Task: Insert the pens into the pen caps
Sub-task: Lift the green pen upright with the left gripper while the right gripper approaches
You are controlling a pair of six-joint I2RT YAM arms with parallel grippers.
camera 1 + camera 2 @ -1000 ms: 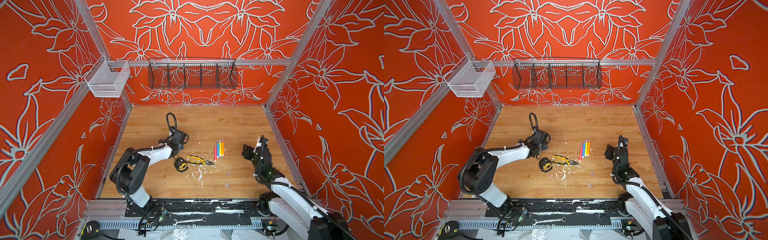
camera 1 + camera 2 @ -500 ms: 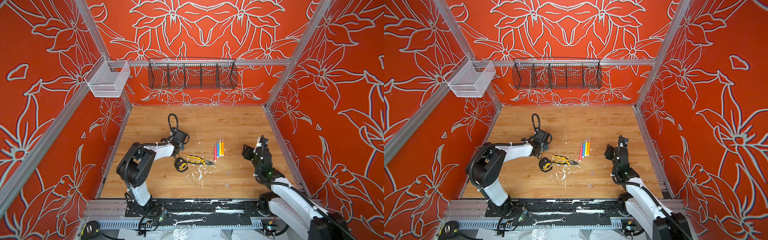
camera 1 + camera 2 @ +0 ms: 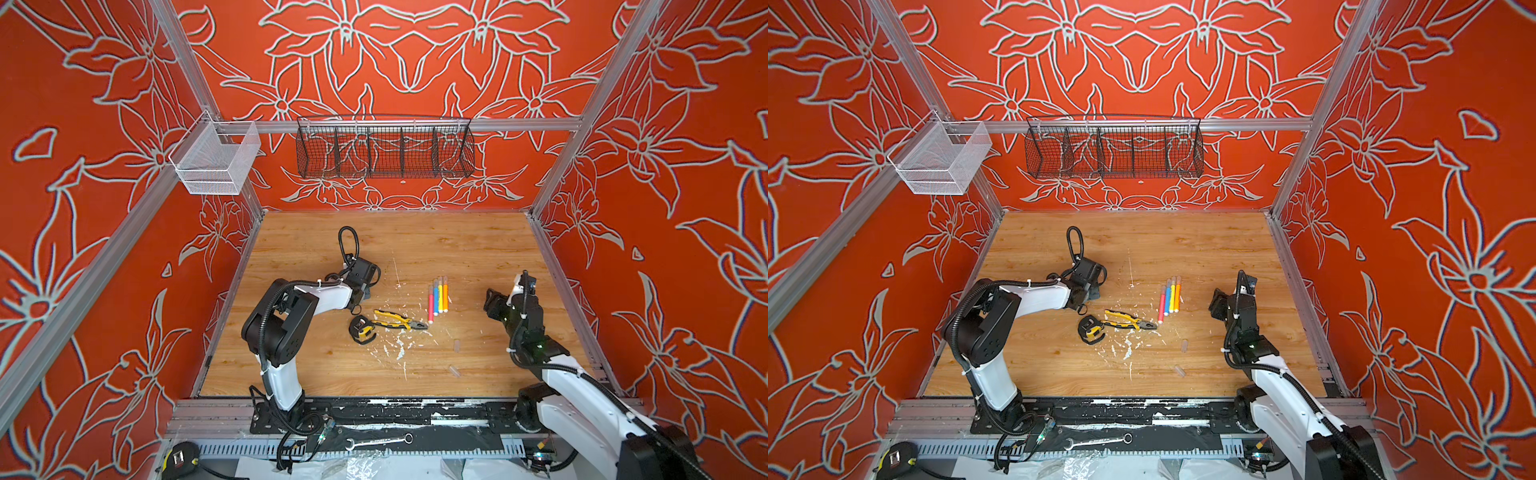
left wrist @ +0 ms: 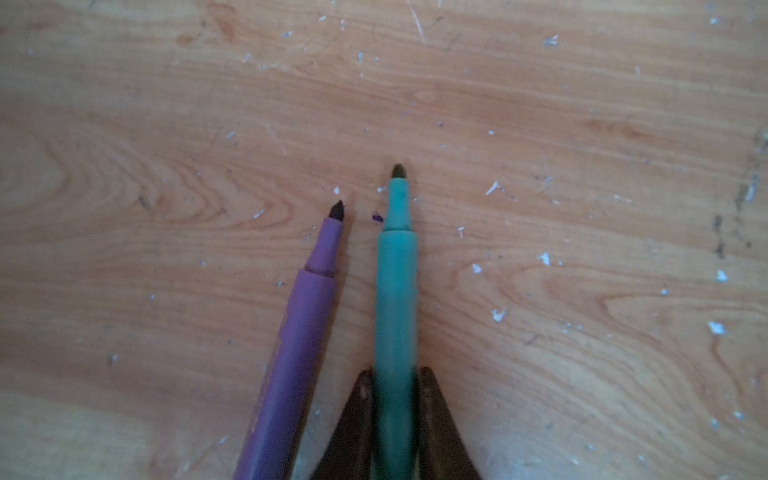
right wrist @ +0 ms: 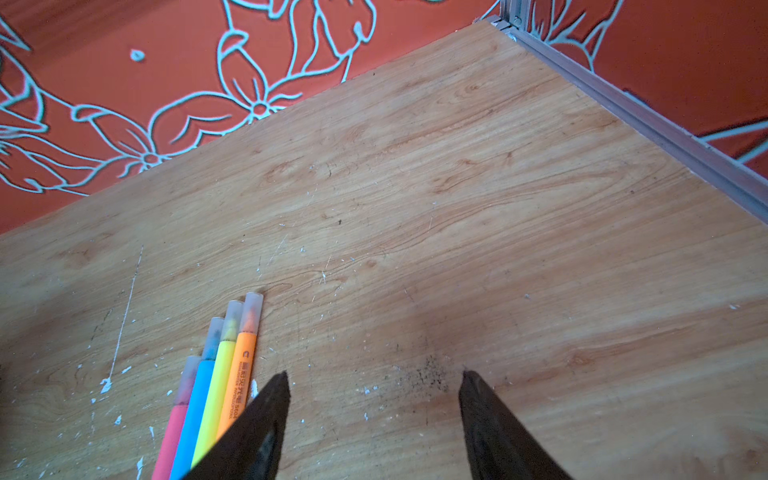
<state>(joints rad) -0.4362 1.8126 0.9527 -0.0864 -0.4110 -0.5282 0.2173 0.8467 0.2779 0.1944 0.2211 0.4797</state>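
setting: a wood-grain table (image 3: 415, 241) boxed in by red walls with white flower outlines, as i watch through the overhead pair and both wrist cameras.
left gripper (image 4: 395, 376): clamped on the green pen (image 4: 396, 291), one dark finger pressed to each side of the barrel.
green pen: uncapped, dark tip bare, pointing away from the fingers; i cannot tell whether it is clear of the wood.
purple pen (image 4: 299, 345): uncapped too, lying just beside the green pen and outside the grip, the two tips closer together than the barrels.
right gripper (image 5: 374, 374): jaws apart, nothing between them, over bare wood.
capped row: pink pen (image 5: 172, 436), blue pen (image 5: 195, 399), yellow pen (image 5: 218, 386) and orange pen (image 5: 241, 374) lie side by side, touching, each wearing a clear cap, between my two arms.
loose pen caps: one clear cap (image 3: 457, 345) and a second cap (image 3: 455, 371) lie apart, nearer the front edge than the row.
clutter: pliers (image 3: 397, 321) among white flecks (image 3: 399, 349), near the row's lower ends.
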